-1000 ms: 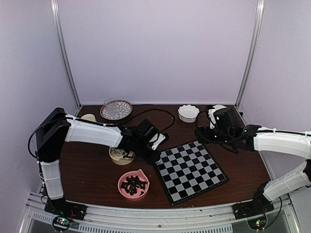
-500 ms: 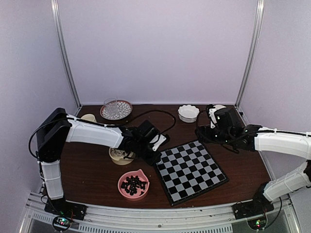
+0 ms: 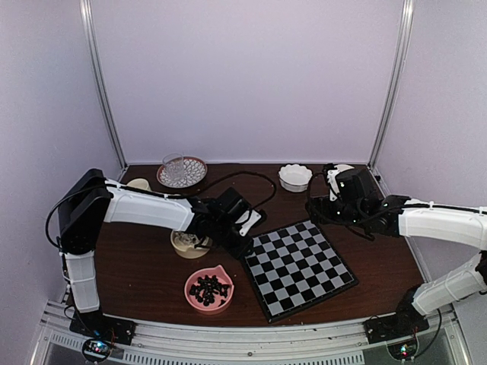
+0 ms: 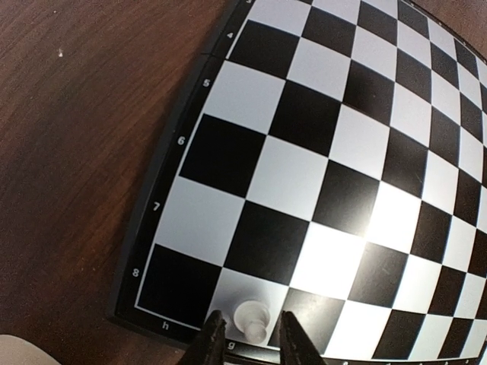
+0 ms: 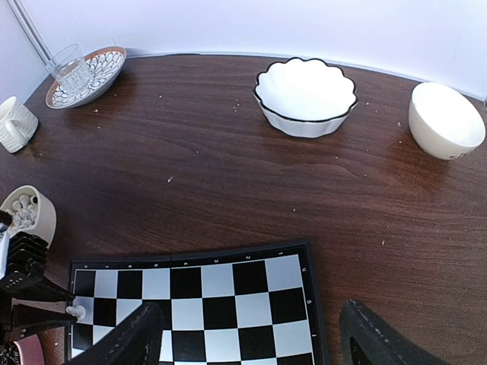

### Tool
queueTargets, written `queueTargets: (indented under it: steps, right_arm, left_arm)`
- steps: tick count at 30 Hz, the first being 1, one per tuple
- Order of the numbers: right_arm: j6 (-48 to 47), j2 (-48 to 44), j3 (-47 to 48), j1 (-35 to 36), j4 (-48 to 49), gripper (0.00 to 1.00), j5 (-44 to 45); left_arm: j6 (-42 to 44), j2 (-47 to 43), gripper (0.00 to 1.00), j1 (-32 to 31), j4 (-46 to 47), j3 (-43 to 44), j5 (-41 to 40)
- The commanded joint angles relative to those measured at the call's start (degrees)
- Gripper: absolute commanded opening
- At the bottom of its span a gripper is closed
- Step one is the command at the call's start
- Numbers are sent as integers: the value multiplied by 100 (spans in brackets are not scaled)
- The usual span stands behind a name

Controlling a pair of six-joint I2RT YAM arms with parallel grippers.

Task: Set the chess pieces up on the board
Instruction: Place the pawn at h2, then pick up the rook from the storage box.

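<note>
One white pawn (image 4: 251,323) stands on a pale square by the 9 o'clock corner of the board (image 4: 335,152), between the slightly parted jaws of the left gripper (image 4: 249,318). The right gripper (image 5: 251,338) hangs wide open and empty at the board's 1 o'clock.

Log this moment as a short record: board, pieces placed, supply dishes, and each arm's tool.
board: chessboard, bare but for one piece
placed: white piece on a light edge-row square next to the corner square
left tool: narrowly open, fingers flanking that piece
right tool: wide open, empty, near the board's far edge
white supply: cream cup
black supply: pink bowl
</note>
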Motion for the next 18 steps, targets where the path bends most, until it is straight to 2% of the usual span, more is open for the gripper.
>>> queueTargets:
  steps: [1, 8, 11, 15, 18]
  right_arm:
    - [3, -117, -49, 38, 28, 83, 103]
    - [-10, -108, -52, 38, 44, 83, 121]
    - [-2, -124, -71, 36, 48, 83, 124]
    - [7, -184, -110, 36, 90, 83, 117]
    - [7, -211, -128, 38, 106, 83, 105]
  left_arm:
    - [37, -147, 27, -27, -54, 84, -106]
    - [61, -802, 39, -27, -89, -148, -292]
    - [126, -1260, 43, -33, -35, -407, -751]
    - [190, -1931, 45, 32, 57, -876, -1249]
    - [108, -2526, 45, 261, 124, -1273, -1297]
